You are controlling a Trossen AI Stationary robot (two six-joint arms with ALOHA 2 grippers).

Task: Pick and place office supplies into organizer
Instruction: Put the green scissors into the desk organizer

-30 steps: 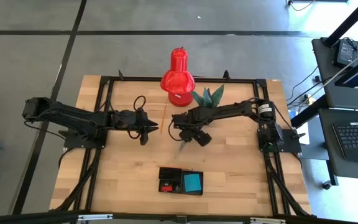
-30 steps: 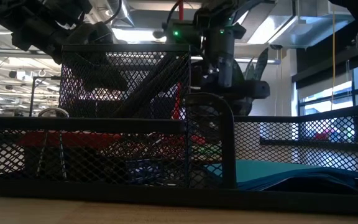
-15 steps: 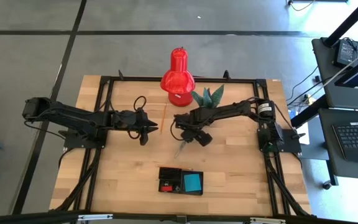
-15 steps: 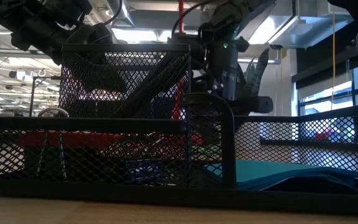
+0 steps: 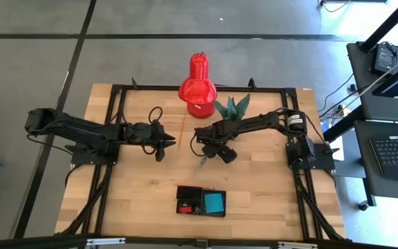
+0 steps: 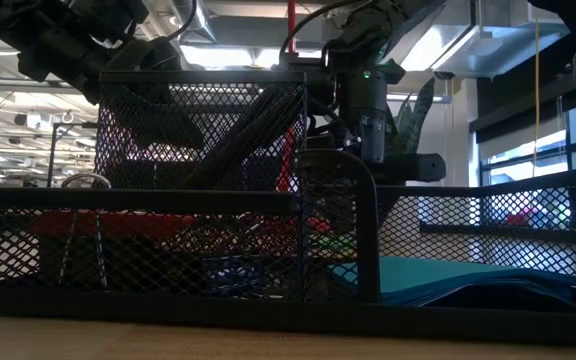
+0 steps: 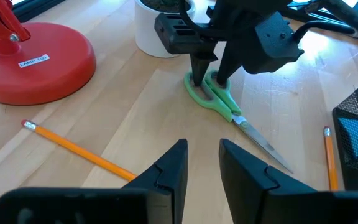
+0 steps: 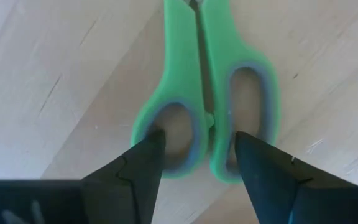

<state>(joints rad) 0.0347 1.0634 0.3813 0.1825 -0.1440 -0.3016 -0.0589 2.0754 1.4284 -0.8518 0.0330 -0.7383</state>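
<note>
two open fingers of the right hand [image 8: 194, 177] straddle the scissors [image 8: 207, 93] beyond the organizer [image 5: 200, 201]; next, close and lift. left hand [image 7: 202, 163] waits, fingers parted.

One camera hangs above and looks straight down on the whole table [image 5: 144, 180], both arms and the floor around it. Another sits at tabletop height, pressed close against the mesh organizer [image 6: 168, 200], facing level into the room behind. The left wrist camera looks forward across the wood at the scissors [image 7: 219, 99] from near by; the right wrist camera looks down on those same scissors, very close.
</note>
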